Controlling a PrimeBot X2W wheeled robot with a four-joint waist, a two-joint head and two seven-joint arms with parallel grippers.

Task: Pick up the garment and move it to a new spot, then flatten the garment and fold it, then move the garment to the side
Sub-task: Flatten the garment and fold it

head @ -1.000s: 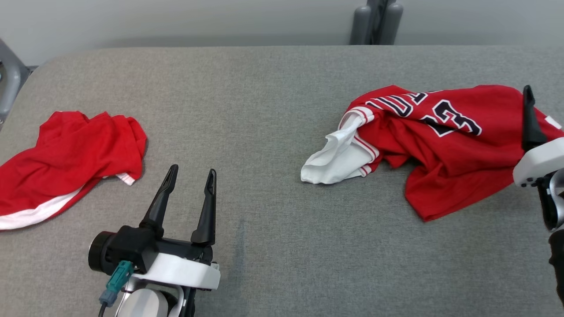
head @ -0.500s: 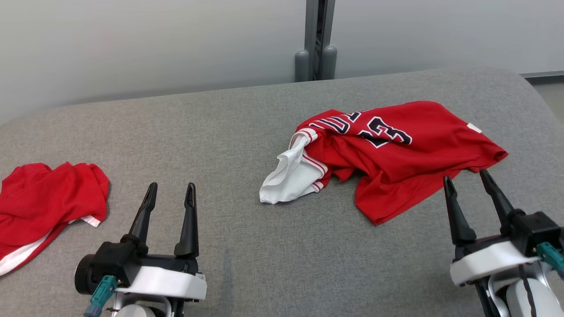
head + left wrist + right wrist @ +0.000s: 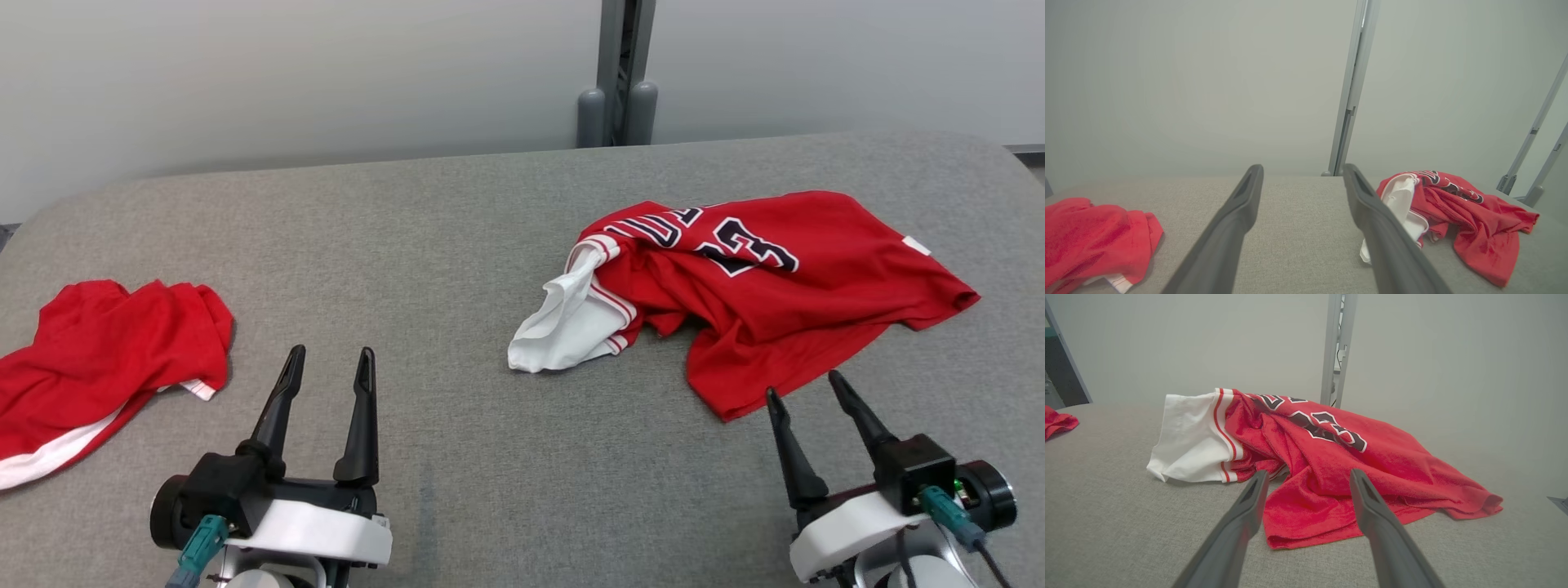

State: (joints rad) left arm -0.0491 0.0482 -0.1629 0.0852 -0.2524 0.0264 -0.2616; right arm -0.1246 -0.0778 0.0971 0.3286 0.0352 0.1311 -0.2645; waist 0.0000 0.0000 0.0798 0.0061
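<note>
The garment (image 3: 784, 294) is a crumpled red jersey with dark numbers and a white sleeve, lying on the right half of the grey padded table (image 3: 457, 245). It also appears in the left wrist view (image 3: 1478, 216) and the right wrist view (image 3: 1331, 457). My right gripper (image 3: 802, 384) hovers open just in front of the jersey's near hem, with its fingers pointing at the hem and nothing between them (image 3: 1309, 473). My left gripper (image 3: 332, 353) stands open over bare table at the lower left, well away from the jersey, and is empty (image 3: 1302, 169).
A second red cloth with a white band (image 3: 106, 359) lies bunched at the table's left edge (image 3: 1090, 232). A grey post (image 3: 618, 73) rises behind the table's far edge against a pale wall. Bare grey surface spreads between the two cloths.
The head camera has shifted. My right gripper has drawn back from the jersey's right end to the table in front of its near hem. The jersey keeps its shape.
</note>
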